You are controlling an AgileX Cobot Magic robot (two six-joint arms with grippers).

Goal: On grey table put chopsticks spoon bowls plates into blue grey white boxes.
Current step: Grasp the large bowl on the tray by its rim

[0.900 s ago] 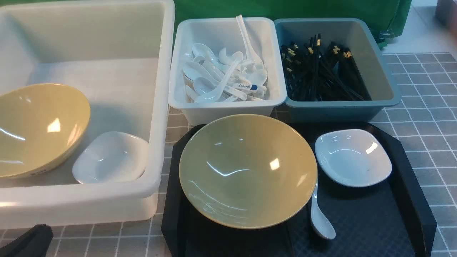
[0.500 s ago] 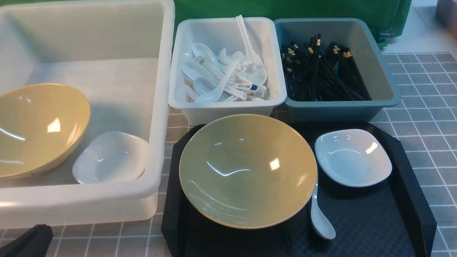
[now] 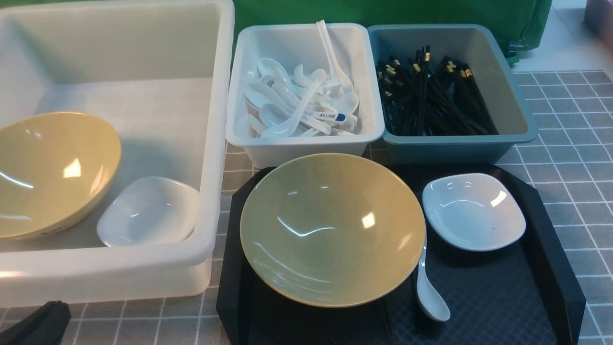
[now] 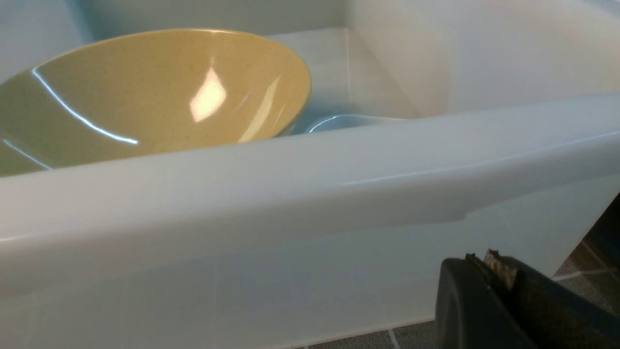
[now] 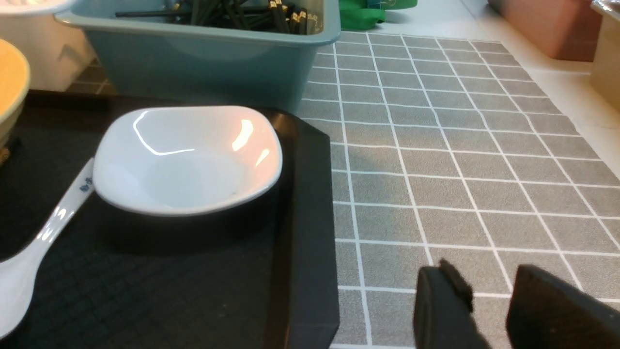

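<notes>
1 bowl (image 3: 333, 230), 1 plate (image 3: 474, 212) & 1 spoon (image 3: 432, 297) sat on the tray (image 3: 555, 268). L claw (image 4: 486, 264) was closed, R claw (image 5: 484, 286) open, both w/o load. Clearing looked part-done; next prob. called for gripping the bowl rim.

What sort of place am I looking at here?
Perhaps a dish-sorting station, judging by the box of spoons, the box of chopsticks, and the black tray bearing dishes.
</notes>
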